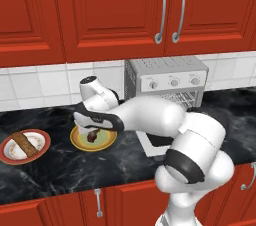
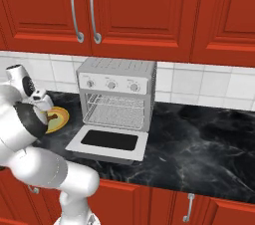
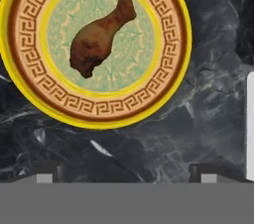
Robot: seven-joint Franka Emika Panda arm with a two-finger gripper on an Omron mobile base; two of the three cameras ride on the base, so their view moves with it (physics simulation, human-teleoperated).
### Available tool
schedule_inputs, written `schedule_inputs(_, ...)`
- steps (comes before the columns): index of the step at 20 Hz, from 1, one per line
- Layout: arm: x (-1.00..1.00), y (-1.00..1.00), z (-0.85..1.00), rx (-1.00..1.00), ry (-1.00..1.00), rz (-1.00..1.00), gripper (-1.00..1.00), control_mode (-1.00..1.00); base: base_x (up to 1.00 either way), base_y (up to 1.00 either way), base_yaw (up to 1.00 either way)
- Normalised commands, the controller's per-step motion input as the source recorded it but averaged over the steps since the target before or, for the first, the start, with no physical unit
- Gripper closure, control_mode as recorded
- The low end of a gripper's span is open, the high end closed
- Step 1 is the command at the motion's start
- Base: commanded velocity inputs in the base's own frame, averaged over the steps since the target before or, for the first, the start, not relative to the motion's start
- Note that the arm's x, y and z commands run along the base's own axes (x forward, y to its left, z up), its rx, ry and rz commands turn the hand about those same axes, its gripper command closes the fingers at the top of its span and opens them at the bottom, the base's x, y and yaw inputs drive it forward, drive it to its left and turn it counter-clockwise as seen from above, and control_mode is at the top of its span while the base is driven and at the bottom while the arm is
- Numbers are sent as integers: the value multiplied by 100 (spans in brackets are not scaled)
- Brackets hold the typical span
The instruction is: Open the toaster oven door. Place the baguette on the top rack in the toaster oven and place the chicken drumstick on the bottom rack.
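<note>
Hovering over the yellow-rimmed plate (image 3: 184,64) at the left middle of the left base view, the gripper (image 3: 126,172) hangs with its tips spread wide and nothing between them. The chicken drumstick (image 3: 100,37) lies in the middle of that plate, bulbous end toward the lower left of the hand view, thin end toward the upper right, above and left of the line between the tips. The step in hand looks like the reach for the drumstick; the next move calls for centring over it, then lowering to straddle the meat.

Farther left, the baguette (image 1: 24,143) lies on a red-rimmed plate (image 1: 7,146), not yet in the oven. Beyond, the toaster oven door (image 2: 106,143) lies folded flat on the black counter (image 2: 199,144), the wire racks of the toaster oven (image 2: 117,84) are exposed, and nothing blocks the way.
</note>
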Motion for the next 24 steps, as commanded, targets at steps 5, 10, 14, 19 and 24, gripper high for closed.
schedule_inputs(5,15,10,-26,11,-3,-4,-100,-100,0,0,0)
schedule_inputs(10,33,19,-31,6,-9,-4,-100,-100,0,0,0)
schedule_inputs(14,32,5,-32,3,-9,-5,-100,-100,0,0,0)
schedule_inputs(19,33,12,-14,6,0,-5,-100,-100,0,0,0)
schedule_inputs(24,25,7,-30,1,0,-10,-100,-100,0,0,0)
